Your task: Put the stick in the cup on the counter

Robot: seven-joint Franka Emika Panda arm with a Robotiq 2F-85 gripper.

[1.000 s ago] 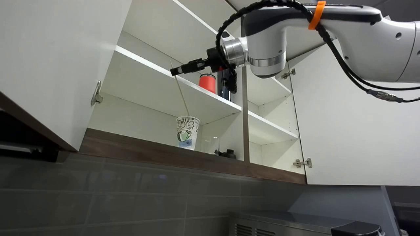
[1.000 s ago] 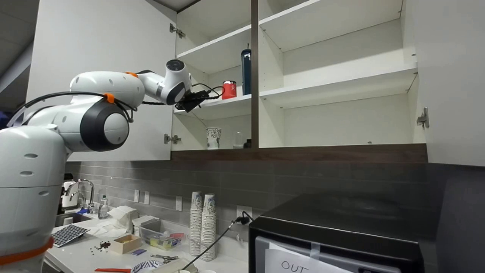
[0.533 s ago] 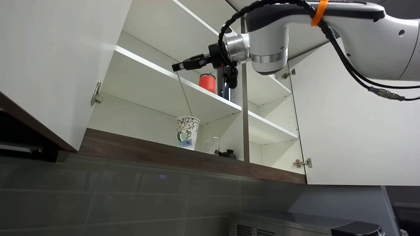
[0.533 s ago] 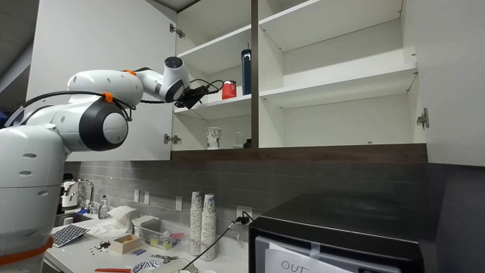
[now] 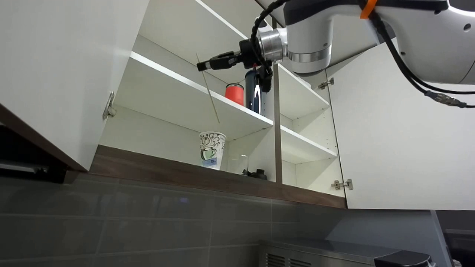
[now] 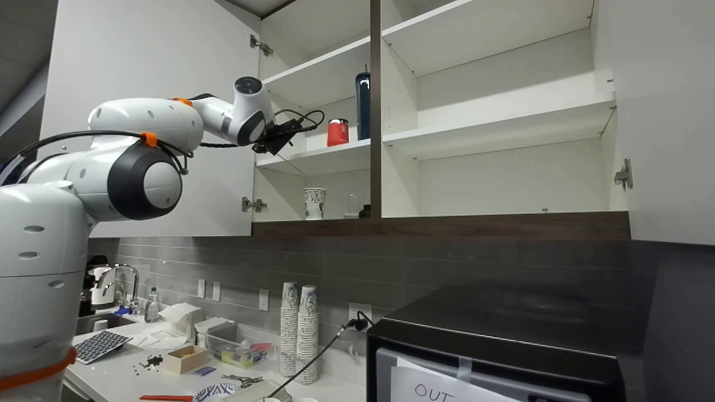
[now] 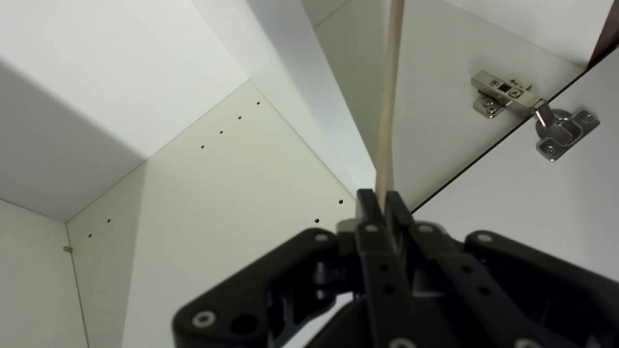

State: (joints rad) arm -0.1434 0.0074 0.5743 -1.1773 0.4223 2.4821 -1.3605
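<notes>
My gripper (image 5: 200,66) is shut on a long thin wooden stick (image 5: 210,97), which also shows in an exterior view (image 6: 291,166). In the wrist view the stick (image 7: 388,106) stands between the closed fingertips (image 7: 380,199). It hangs tilted, and its lower end appears above the cup's rim and apart from it in both exterior views. The cup (image 5: 212,146) is white with a dark swirl pattern and stands upright on the cabinet's bottom board; it also shows in an exterior view (image 6: 314,202). The cup is out of the wrist view; its inside is hidden.
A red cup (image 5: 234,94) and a tall dark bottle (image 5: 252,91) stand on the middle shelf (image 5: 167,98). A clear glass (image 5: 238,164) and a black object (image 5: 258,174) stand beside the cup. A cabinet door (image 6: 167,78) is open behind the arm. Cup stacks (image 6: 307,340) stand below.
My gripper has risen with the stick and drawn back a little. The stick's lower end, before at the cup's rim in an exterior view, now shows a gap above it. The cup has not moved.
</notes>
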